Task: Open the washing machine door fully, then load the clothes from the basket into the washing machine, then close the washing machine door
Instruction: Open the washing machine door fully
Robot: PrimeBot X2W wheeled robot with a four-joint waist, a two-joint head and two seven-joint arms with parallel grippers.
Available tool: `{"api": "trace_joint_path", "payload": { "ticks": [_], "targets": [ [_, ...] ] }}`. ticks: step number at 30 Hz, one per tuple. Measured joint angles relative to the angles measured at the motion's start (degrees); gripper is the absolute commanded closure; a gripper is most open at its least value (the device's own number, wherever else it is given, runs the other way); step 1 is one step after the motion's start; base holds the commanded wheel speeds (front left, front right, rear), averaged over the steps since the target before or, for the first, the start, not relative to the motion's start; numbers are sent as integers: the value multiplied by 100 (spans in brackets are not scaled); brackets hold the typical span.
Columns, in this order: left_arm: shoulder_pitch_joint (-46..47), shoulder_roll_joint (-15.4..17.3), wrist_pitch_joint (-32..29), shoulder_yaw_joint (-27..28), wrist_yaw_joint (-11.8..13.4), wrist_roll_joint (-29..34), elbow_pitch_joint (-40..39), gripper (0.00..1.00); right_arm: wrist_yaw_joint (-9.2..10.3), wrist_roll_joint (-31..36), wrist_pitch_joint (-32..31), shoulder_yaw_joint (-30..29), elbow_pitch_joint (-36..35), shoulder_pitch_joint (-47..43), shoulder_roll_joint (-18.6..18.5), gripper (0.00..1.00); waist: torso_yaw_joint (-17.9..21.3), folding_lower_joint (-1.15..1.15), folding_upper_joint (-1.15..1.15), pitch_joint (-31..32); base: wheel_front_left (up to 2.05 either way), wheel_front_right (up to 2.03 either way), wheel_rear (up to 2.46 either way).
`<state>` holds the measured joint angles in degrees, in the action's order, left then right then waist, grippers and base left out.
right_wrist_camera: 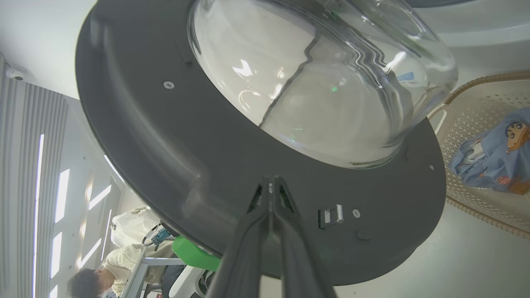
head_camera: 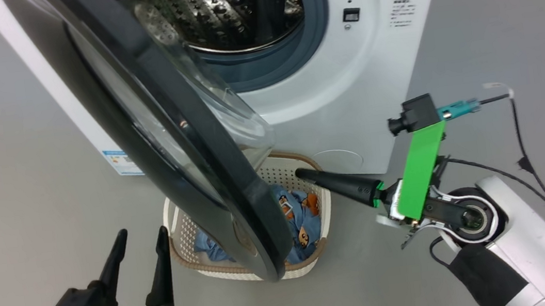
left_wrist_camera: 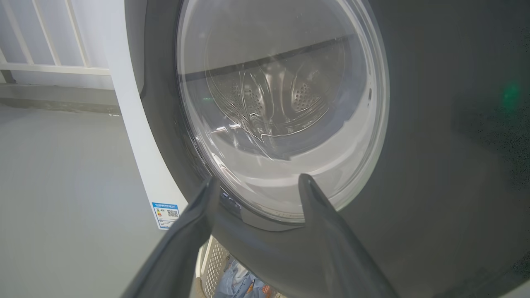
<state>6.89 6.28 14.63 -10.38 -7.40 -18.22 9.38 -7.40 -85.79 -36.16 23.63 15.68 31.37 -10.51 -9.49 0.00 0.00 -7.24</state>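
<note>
Washing machine door (head_camera: pixel 199 146) stands partly open, overhanging the basket (head_camera: pixel 282 172) of clothes (head_camera: pixel 302 222) at six o'clock. Right gripper (head_camera: pixel 301 173), at four o'clock, jaws closed and empty, points at its inner face, probably to push it wider. Left gripper (head_camera: pixel 141 232) hangs at seven o'clock, jaws apart, empty.

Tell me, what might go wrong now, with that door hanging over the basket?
1. The door stands only partly open above the basket, covering some clothes; reaching in could snag.
2. The right gripper, shut, points at the door's inner side and might slip off it.
</note>
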Motion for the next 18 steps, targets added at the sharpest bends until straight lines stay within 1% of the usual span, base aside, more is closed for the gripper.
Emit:
{"api": "trace_joint_path", "payload": {
  "ticks": [5, 10, 11, 18],
  "targets": [
    [-5, 15, 0, 14, 0, -26, 13, 0, 0, 65, 385, 2, -34, -115, -126, 0, 125, 0, 0, 37, 0, 0, 0],
    [-16, 36, 0, 14, 0, -66, 12, 0, 0, 157, 765, 30, -81, -394, -363, 0, 218, 0, 0, 78, 0, 0, 0],
    [-16, 36, 0, 14, 0, -66, 12, 0, 0, 157, 765, 30, -81, -394, -363, 0, 218, 0, 0, 78, 0, 0, 0],
    [-233, 98, 0, 67, 0, -76, -1, 0, 0, 363, 1486, 179, -122, -845, -693, 0, 341, 0, 0, 182, 0, 0, 0]
  ]
}}
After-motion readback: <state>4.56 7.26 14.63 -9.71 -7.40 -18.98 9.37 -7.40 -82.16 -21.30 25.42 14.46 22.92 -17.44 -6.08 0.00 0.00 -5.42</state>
